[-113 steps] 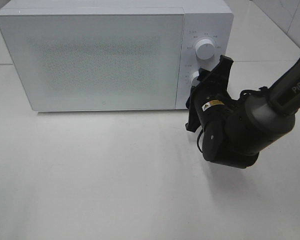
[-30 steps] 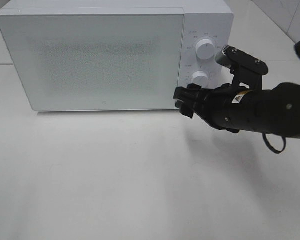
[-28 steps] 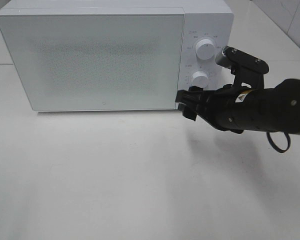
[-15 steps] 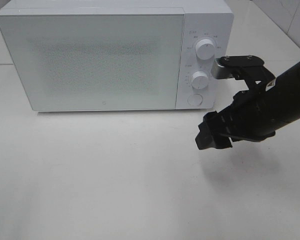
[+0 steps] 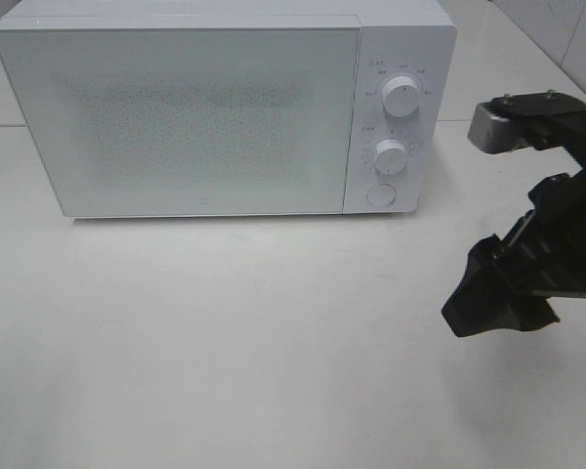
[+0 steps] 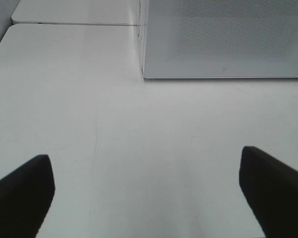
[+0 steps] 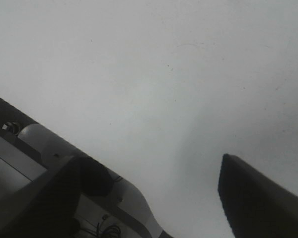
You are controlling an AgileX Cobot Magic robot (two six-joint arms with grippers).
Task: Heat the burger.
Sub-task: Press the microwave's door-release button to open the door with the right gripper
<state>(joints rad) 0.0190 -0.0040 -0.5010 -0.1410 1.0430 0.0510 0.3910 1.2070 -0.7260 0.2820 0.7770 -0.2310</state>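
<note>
The burger is out of view; no frame shows it. The white microwave [image 5: 190, 117] stands at the back of the table with its door shut, and its lower front corner also shows in the left wrist view [image 6: 223, 39]. My right gripper [image 5: 488, 303] hangs over the table in front and to the right of the microwave, clear of the control panel. In the right wrist view it [image 7: 151, 163] is open and empty over bare table. My left gripper [image 6: 144, 161] is open and empty over the table in front of the microwave's left end; it does not show in the exterior view.
The microwave's panel carries an upper knob [image 5: 400, 95], a lower knob [image 5: 391, 154] and a round button [image 5: 380, 194]. The white table [image 5: 225, 342] stretches in front. Part of my right gripper [image 7: 49, 163] shows in the right wrist view.
My right gripper has pulled back from the microwave's control panel, moving right and toward the table's front. The microwave door stays shut.
</note>
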